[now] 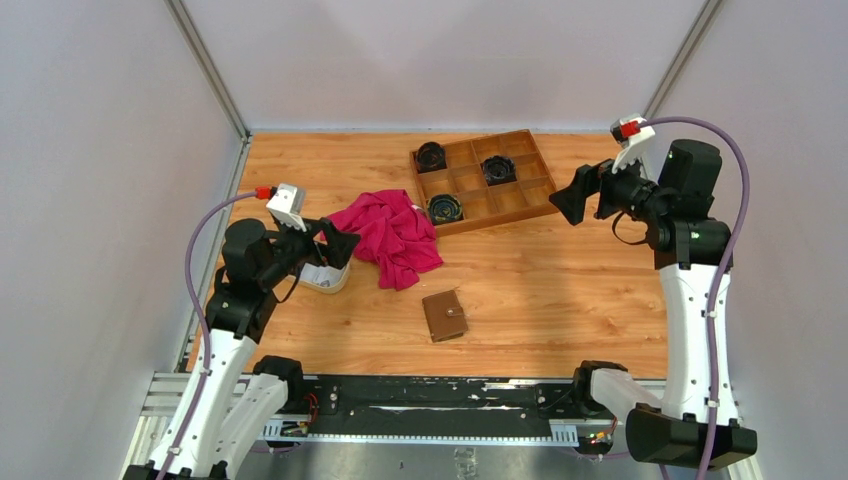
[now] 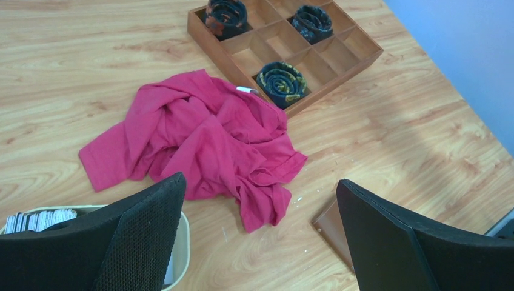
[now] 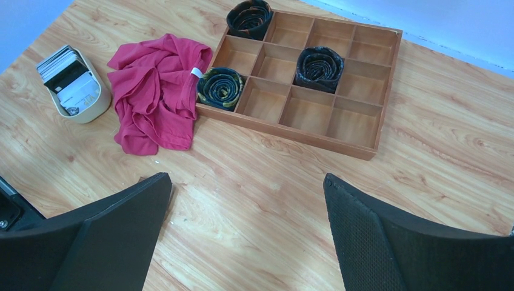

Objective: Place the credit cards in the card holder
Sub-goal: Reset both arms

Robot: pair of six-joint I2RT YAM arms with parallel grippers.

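The credit cards (image 3: 63, 70) stand as a stack in a cream oval dish (image 3: 92, 108) at the left of the table; their tops also show in the left wrist view (image 2: 39, 219). The card holder (image 1: 445, 315), a brown leather wallet, lies folded shut near the front middle; one corner shows in the left wrist view (image 2: 332, 227). My left gripper (image 1: 345, 243) is open and empty, hovering over the dish (image 1: 325, 280), with the wallet off to its right. My right gripper (image 1: 565, 200) is open and empty, raised by the right end of the wooden tray.
A crumpled pink cloth (image 1: 390, 235) lies between the dish and a brown wooden compartment tray (image 1: 510, 195) at the back. The tray holds three rolled dark ties (image 3: 319, 65). Bare wood lies around the wallet. Metal frame posts and walls bound the table.
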